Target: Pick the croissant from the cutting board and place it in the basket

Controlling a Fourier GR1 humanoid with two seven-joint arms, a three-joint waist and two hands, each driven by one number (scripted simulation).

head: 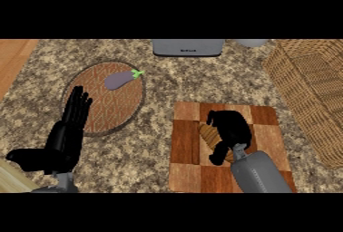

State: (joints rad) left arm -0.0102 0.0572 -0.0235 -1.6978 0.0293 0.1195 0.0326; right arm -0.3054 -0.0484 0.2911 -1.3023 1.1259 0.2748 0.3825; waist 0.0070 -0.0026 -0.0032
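Observation:
The croissant (208,134), golden brown, lies on the checkered wooden cutting board (188,158) at lower centre-right. My right hand (231,129) sits on top of it with fingers and thumb curled round it, hiding most of the pastry. The wicker basket (309,95) stands at the right edge, beyond the board. My left hand (72,118) rests open at the left, fingers straight and pointing away, over the edge of a round woven mat.
A purple eggplant (120,79) lies on the round brown mat (120,106) at upper left. A grey appliance (188,47) stands at the top centre, a pale round object (251,42) beside it. The granite counter (154,145) ends in wood at far left.

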